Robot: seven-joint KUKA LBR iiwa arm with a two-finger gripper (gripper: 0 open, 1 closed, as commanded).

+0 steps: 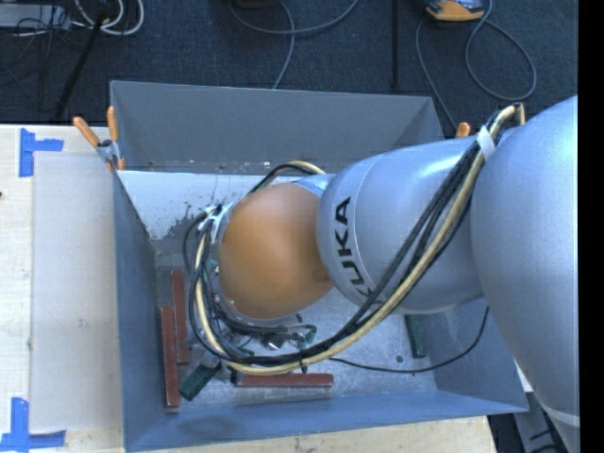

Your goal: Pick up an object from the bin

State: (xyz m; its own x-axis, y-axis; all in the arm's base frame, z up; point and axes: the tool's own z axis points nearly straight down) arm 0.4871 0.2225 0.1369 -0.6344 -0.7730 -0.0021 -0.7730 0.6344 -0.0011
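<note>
The dark body of my gripper (272,334) shows just under the arm's orange cover, low over the bin's floor, left of middle. A dark green small block (198,381) lies just below and left of it. A red-brown flat stick (283,380) lies lengthwise on the floor in front of it. Two more red-brown sticks (170,347) lie side by side along the bin's left wall, running from mid-floor toward the front corner.
A dark green flat piece (416,336) lies on the right part of the floor, partly under the arm. The arm with its orange cover and cables hides much of the bin's middle. The back wall slopes up steeply.
</note>
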